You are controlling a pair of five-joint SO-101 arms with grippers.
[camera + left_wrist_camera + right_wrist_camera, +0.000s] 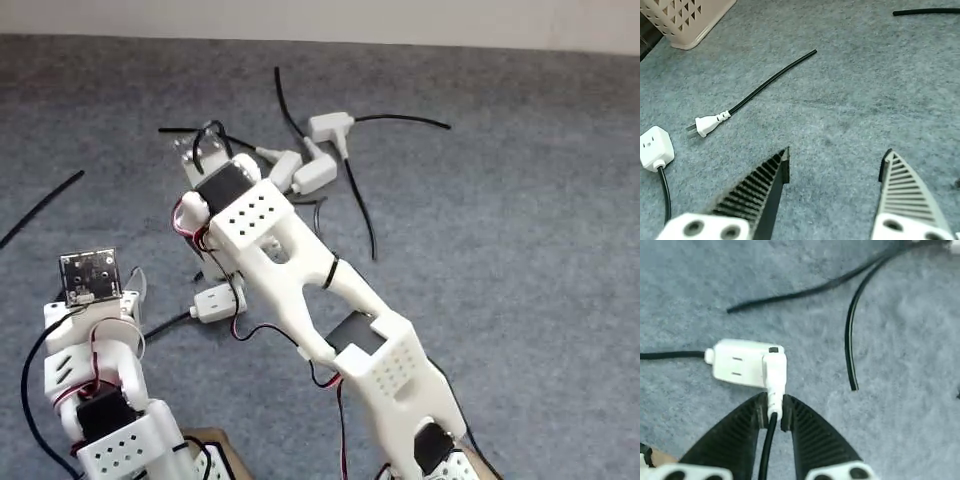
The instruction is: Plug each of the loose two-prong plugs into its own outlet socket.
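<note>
Right end effector (773,401) is seen clenched on a white two-prong plug (775,367), gripped low on its body where the black rubber cord (765,445) leaves between the fingers. The plug's long axis is carried in line with the fingers, pointing straight away from the end effector. Its far end is laid across one end of a white oblong outlet socket (735,367), whose own long axis runs crosswise to the plug. A free pair of slots is shown on the socket face just beside the plug. The prongs are hidden, so it cannot be told whether they are seated. The step in hand is judged to be the insertion itself, and the coming move is judged to turn on that crossing: the prongs would have to be lined up with slots at the socket's end and pressed in.

Left end effector (837,152) is held released, fingers partly open, above the grey carpeted worktop (865,90). A second white plug (707,124) on a black cord lies ahead of it, well apart and off the line between the fingers. Its prongs are turned roughly toward a white cube-shaped outlet socket (655,145), near but not touching. This pair is judged the left arm's to take.

Further out, a pale latticed basket (690,20) stands on the worktop, and in the high view a cluster of further white plugs and sockets (305,165) lies beyond the long arm.
</note>
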